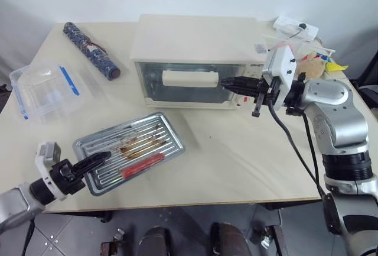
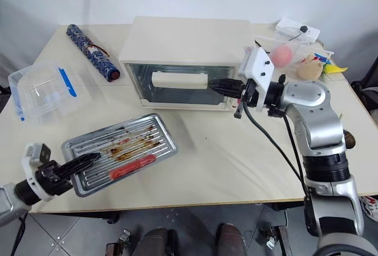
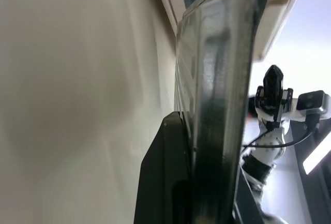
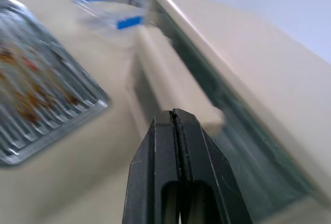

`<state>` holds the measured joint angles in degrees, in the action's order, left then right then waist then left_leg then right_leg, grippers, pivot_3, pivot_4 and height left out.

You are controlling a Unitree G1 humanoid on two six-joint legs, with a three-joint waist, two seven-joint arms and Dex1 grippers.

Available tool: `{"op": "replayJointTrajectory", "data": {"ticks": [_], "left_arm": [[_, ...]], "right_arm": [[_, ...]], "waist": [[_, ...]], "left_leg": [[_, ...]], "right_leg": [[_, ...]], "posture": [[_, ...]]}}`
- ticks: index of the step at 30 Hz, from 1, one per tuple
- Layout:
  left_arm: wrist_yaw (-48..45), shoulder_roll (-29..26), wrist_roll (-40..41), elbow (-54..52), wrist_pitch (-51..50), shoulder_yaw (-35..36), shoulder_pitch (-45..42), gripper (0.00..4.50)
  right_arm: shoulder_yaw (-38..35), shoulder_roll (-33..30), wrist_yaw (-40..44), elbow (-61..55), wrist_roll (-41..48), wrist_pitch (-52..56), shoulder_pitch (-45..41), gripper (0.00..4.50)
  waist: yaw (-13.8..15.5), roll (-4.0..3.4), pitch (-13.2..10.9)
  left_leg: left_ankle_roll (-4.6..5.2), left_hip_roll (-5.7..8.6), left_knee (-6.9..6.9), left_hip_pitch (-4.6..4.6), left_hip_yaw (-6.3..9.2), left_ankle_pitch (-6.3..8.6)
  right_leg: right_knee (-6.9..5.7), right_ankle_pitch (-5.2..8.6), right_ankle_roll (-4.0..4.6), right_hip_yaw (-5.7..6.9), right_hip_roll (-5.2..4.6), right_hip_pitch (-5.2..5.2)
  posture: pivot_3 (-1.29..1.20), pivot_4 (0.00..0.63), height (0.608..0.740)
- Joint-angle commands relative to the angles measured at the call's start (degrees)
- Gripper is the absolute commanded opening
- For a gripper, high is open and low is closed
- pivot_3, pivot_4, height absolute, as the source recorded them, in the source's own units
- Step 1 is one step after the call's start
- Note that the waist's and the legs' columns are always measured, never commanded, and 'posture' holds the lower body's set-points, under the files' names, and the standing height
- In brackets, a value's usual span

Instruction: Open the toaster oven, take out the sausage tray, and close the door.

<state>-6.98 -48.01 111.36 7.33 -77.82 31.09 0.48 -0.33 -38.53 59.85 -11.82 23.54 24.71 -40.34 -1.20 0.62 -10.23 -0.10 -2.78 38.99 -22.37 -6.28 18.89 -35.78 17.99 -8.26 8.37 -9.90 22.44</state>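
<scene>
The toaster oven (image 1: pixel 192 61) stands at the far middle of the table (image 1: pixel 248 161), its door (image 1: pixel 186 83) upright and looking shut, or very nearly so. The sausage tray (image 1: pixel 130 149) lies out on the table in front of the oven, toward the left, with one red sausage (image 1: pixel 143 164) on its near side.

Left gripper (image 1: pixel 97 159): fingers pressed together on the tray's near-left rim, pinching it at the short side. Right gripper (image 1: pixel 231 83): fingers closed tight with nothing between them, tips at the right end of the door handle (image 1: pixel 190 79), at or just touching the door front.

In my judgement the tray is out and the closing of the door is all but finished.

Risks noted:
- The left grip holds the tray by one short side only. If that arm lifts or swings, the tray would tilt and the sausage could roll off, or the thin rim could slip from the fingers.
- The tray's near-left corner sits near the table's near edge; a pull toward that edge could carry it over.
- If the door is not fully latched, a withdrawing right gripper could catch the handle and drag it open again.
- A harder push by the right gripper could shove the whole oven back toward the wall.
</scene>
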Motion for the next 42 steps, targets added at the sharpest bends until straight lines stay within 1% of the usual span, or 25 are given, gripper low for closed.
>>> {"op": "replayJointTrajectory", "data": {"ticks": [1,2,5,10,12,13,14,16,17,21,24,27,29,30,31,37,39,40,41,42], "left_arm": [[-2.7,-2.1,1.6,3.0,-3.1,-5.1,-4.3,0.00],[-3.0,-2.5,1.6,3.9,-3.6,-6.5,-5.7,0.00],[-3.6,-3.3,1.6,6.7,-5.2,-11.6,-10.6,0.00],[-3.7,-3.5,1.6,11.0,-6.9,-18.5,-18.1,0.00],[-2.7,-2.7,1.3,12.7,-7.2,-22.2,-22.0,0.00],[-3.0,-2.0,0.7,13.5,-7.6,-23.8,-23.9,0.00],[-2.8,-1.3,-0.5,14.0,-7.4,-24.6,-25.0,0.00],[-3.4,0.3,-3.0,15.6,-7.9,-26.1,-27.7,0.00],[-3.7,1.6,-4.9,16.8,-7.8,-26.7,-29.2,0.00],[-6.3,6.9,-13.9,20.4,-8.5,-28.2,-33.9,0.00],[-8.7,11.9,-21.9,23.3,-7.1,-28.9,-37.4,0.00],[-11.8,14.4,-28.5,25.5,-7.2,-29.0,-39.3,0.00],[-14.8,16.1,-34.2,26.8,-7.0,-30.9,-40.7,0.00],[-16.1,16.6,-36.4,27.4,-7.1,-31.2,-41.3,0.42],[-17.7,16.8,-38.5,27.9,-7.1,-31.4,-41.7,0.63],[-22.8,16.7,-48.0,30.0,-7.1,-29.4,-44.1,2.54],[-23.7,16.0,-50.5,30.6,-6.8,-28.4,-44.7,3.11],[-24.3,14.8,-51.5,30.8,-7.0,-27.7,-45.1,3.48],[-24.8,14.0,-52.3,31.0,-7.2,-27.1,-45.4,3.72],[-25.9,12.3,-53.2,30.5,-7.1,-26.8,-45.5,4.07]], "right_arm": [[-1.3,-4.9,2.7,-8.8,3.7,4.0,4.7,0.04],[-0.6,-6.5,4.1,-10.0,3.2,3.0,6.2,0.04],[-0.6,-9.3,8.8,-12.5,4.1,-0.2,12.7,0.60],[-1.5,-9.9,12.4,-8.0,3.0,-6.4,18.7,2.24],[-3.0,-9.9,14.7,-3.6,3.4,-9.0,21.1,2.88],[-3.5,-10.3,15.7,-1.7,3.3,-10.0,22.2,3.29],[-3.8,-10.8,16.5,-0.4,3.0,-11.0,22.8,3.58],[-4.3,-11.7,17.2,2.3,2.1,-12.8,23.7,4.34],[-5.1,-12.0,17.0,3.4,2.3,-13.2,23.8,4.44],[-7.7,-12.3,17.6,6.8,3.3,-14.4,24.8,4.44],[-8.6,-13.2,18.0,9.5,1.9,-15.8,25.7,4.44],[-8.9,-13.4,17.5,9.8,1.9,-15.9,25.9,4.44],[-9.7,-13.1,15.9,9.1,2.3,-15.3,25.6,4.44],[-9.9,-13.0,15.4,8.9,2.5,-15.1,25.6,4.50],[-10.0,-13.1,15.1,8.6,2.6,-14.9,25.7,4.50],[-10.5,-13.6,14.4,8.1,2.6,-14.8,26.1,4.50],[-10.4,-13.7,14.4,8.2,2.6,-14.8,25.9,4.50],[-10.3,-13.8,14.5,8.3,2.5,-14.9,25.7,4.50],[-10.3,-13.8,14.6,8.4,2.4,-14.9,25.5,4.50],[-10.1,-13.9,14.8,8.7,2.3,-15.0,25.0,4.50]], "waist": [[0.2,0.01,0.0],[0.2,0.02,0.0],[0.2,0.03,0.0],[0.2,0.06,0.0],[0.3,0.11,0.0],[0.3,0.13,0.0],[0.6,0.12,0.0],[1.0,0.12,0.0],[1.0,0.12,0.0],[1.2,0.12,0.0],[1.5,0.13,0.0],[2.0,0.10,0.0],[2.7,0.02,0.1],[2.9,0.01,0.1],[3.1,0.01,0.1],[2.8,0.00,0.1],[2.7,0.00,0.1],[2.6,0.00,0.1],[2.5,0.00,0.1],[2.4,0.01,0.1]], "left_leg": [[0.00,0.01,-0.02,0.00,-0.03,0.00],[0.01,0.02,-0.03,0.01,-0.08,0.01],[0.01,0.02,-0.06,0.04,-0.37,0.01],[0.01,0.00,-0.06,0.15,-0.60,0.01],[0.01,0.00,-0.05,0.20,-0.61,0.01],[0.01,0.00,-0.03,0.19,-0.63,0.01],[0.01,0.00,-0.01,0.18,-0.65,0.01],[0.03,0.02,0.00,0.18,-0.71,0.01],[0.03,0.02,0.01,0.18,-0.74,0.01],[0.04,0.02,0.09,0.17,-0.91,0.00],[0.04,0.02,0.09,0.16,-0.98,0.00],[0.06,0.04,0.13,0.17,-1.00,-0.02],[0.07,0.04,0.16,0.22,-1.01,-0.04],[0.09,0.05,0.20,0.21,-1.01,-0.06],[0.12,0.07,0.21,0.21,-0.98,-0.09],[0.10,0.09,0.24,0.22,-0.90,-0.12],[0.09,0.09,0.24,0.22,-0.89,-0.16],[0.10,0.09,0.24,0.22,-0.89,-0.19],[0.10,0.09,0.24,0.23,-0.89,-0.20],[0.10,0.08,0.24,0.23,-0.89,-0.21]], "right_leg": [[0.01,0.00,-0.01,-0.04,0.00,0.00],[0.03,0.00,-0.01,-0.08,0.01,0.01],[0.07,-0.01,-0.02,-0.26,0.05,0.08],[0.09,-0.01,-0.02,-0.54,0.10,0.10],[0.09,-0.02,-0.03,-0.63,0.12,0.09],[0.09,-0.02,-0.04,-0.63,0.15,0.08],[0.09,-0.02,-0.04,-0.65,0.15,0.08],[0.13,-0.03,-0.07,-0.75,0.15,0.09],[0.13,-0.03,-0.07,-0.75,0.15,0.08],[0.12,-0.04,-0.07,-0.74,0.20,0.04],[0.13,-0.04,-0.08,-0.73,0.21,0.02],[0.15,-0.04,-0.09,-0.77,0.21,-0.02],[0.15,-0.04,-0.09,-0.79,0.21,-0.06],[0.16,-0.04,-0.09,-0.80,0.21,-0.09],[0.19,-0.04,-0.09,-0.85,0.21,-0.12],[0.19,-0.04,-0.09,-0.84,0.21,-0.20],[0.18,-0.04,-0.09,-0.84,0.21,-0.21],[0.18,-0.04,-0.09,-0.84,0.21,-0.21],[0.17,-0.04,-0.09,-0.85,0.21,-0.21],[0.17,-0.04,-0.08,-0.85,0.22,-0.21]], "posture": [[0.00,0.150,0.740],[0.00,0.150,0.740],[0.00,0.150,0.740],[0.00,0.150,0.740],[0.00,0.150,0.740],[0.00,0.150,0.740],[0.00,0.150,0.740],[0.00,0.150,0.740],[0.00,0.150,0.740],[0.00,0.150,0.740],[0.00,0.150,0.740],[0.00,0.150,0.740],[0.00,0.150,0.740],[0.00,0.150,0.740],[0.00,0.150,0.740],[0.00,0.150,0.740],[0.00,0.150,0.740],[0.00,0.150,0.740],[0.00,0.150,0.740],[0.00,0.150,0.740]]}}
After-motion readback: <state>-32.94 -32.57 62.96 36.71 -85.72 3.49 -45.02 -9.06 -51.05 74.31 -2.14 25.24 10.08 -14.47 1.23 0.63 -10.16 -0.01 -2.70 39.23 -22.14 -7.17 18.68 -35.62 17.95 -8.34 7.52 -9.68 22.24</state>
